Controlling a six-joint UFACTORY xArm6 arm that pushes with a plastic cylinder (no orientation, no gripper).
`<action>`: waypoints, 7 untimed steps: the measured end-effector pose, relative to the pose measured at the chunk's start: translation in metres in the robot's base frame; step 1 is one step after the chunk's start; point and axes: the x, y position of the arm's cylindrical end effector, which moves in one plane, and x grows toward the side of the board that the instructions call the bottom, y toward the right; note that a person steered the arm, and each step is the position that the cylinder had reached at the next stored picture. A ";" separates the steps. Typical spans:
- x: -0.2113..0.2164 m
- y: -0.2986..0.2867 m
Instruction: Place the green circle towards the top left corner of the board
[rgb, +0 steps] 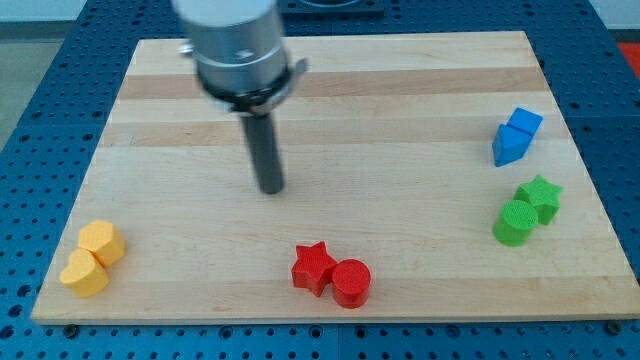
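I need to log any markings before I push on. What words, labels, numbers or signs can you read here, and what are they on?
None: no text, label, number or sign can be read in this view.
The wooden board is bare wood grain.
The blocks, such as the green circle and red star, are plain coloured.
The rod down to my tip and its grey mount show no marking; the mount is blurred.

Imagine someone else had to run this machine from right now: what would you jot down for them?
My tip rests on the wooden board, left of centre, touching no block.
The green circle block sits near the view's right edge, against the green star block, far from my tip.
Done: nothing yet; the circle is nowhere near the top left corner.
Left: bring my tip round to the circle's right side and push it across to the view's top left, without taking the star along.
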 end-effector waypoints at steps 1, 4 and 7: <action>0.006 0.060; 0.069 0.100; 0.139 0.218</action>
